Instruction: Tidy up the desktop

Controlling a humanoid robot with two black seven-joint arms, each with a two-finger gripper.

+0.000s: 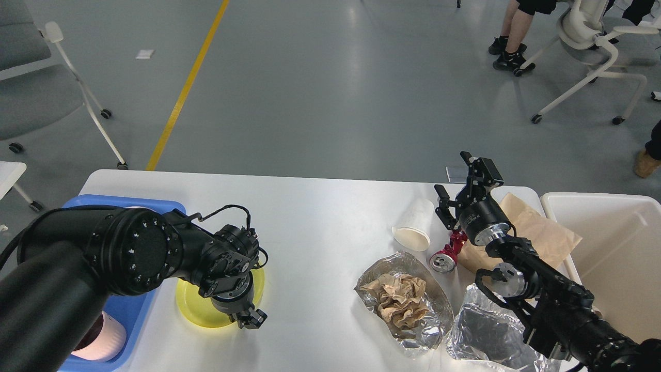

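Where the frame's lower left corner was filled by the thick black left arm, its bulk hid most of a blue tray (155, 205) and part of a pinkish cup (103, 341) lying in it. The left gripper (251, 318) hung low over the near edge of a yellow plate (193, 305), seen dark and end-on, so I could not tell whether it was clenched or released. At the lower right, crumpled foil sheeting (477, 330) ran off the bottom edge, half covered by the right arm. Just left of it sat a foil dish (413, 330) holding a wad of crumpled brown paper (400, 299).

Between the plate and the foil dish, the desktop (315, 227) lay bare across the middle of the frame, the widest open stretch for moving, reaching back to its far edge.

Farther up on the right, a red can (448, 254) lay on its side beside a tipped white paper cup (415, 226), the two near each other. A brown paper bag (542, 232) lay flat toward the table's far right corner, partly hidden by the right arm. The right gripper (454, 175) was raised above the can and cup, fingers spread apart and holding nothing. A cream bin (609, 232) stood against the table's right edge, cut off by the frame.

Beyond the table, grey floor with a yellow line (186, 88) stretched to the upper frame, with office chairs (594, 51) and a seated person's legs (516, 31) cropped at the top.
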